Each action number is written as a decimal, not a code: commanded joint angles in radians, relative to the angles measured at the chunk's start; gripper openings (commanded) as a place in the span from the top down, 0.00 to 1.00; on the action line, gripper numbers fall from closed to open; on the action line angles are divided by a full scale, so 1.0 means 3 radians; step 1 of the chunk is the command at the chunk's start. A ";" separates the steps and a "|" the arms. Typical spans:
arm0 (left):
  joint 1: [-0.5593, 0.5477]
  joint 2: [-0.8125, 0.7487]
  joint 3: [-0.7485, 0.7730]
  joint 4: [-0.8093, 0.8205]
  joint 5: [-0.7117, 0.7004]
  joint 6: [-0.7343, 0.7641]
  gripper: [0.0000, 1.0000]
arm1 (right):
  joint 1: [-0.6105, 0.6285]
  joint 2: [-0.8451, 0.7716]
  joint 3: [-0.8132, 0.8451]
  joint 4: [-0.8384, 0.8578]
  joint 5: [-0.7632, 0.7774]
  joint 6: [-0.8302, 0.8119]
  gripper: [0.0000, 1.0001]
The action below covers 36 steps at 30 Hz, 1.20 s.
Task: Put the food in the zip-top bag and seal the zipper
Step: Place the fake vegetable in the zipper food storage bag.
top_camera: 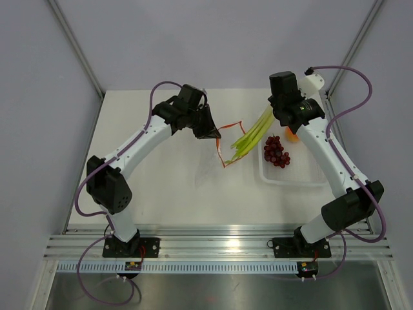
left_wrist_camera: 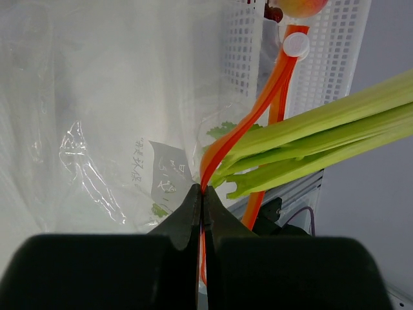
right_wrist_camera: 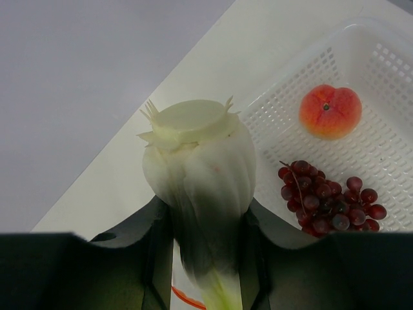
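The clear zip-top bag [top_camera: 210, 165] lies mid-table, its orange-red zipper [top_camera: 227, 139] held open in a loop. My left gripper [top_camera: 210, 132] is shut on the zipper strip [left_wrist_camera: 222, 145], lifting one lip of the mouth [left_wrist_camera: 116, 116]. My right gripper [top_camera: 277, 106] is shut on the white base of the pale-green vegetable stalks [right_wrist_camera: 200, 168]. The stalks [top_camera: 253, 137] slant down with their green tips [left_wrist_camera: 310, 139] at the bag's mouth. The grapes [top_camera: 276, 150] and the peach-like fruit [right_wrist_camera: 330, 110] lie in the white perforated tray [top_camera: 293, 174].
The tray's wall [left_wrist_camera: 335, 58] stands just right of the bag. A white slider [left_wrist_camera: 296, 45] sits on the zipper strip. Grey walls and metal posts bound the table's back and sides. The arms' bases sit on rails at the near edge.
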 commanded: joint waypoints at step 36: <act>-0.0075 -0.0249 -0.0230 0.0571 0.0146 -0.0259 1.00 | 0.0670 0.0225 0.0161 -0.0506 0.0127 0.0944 1.00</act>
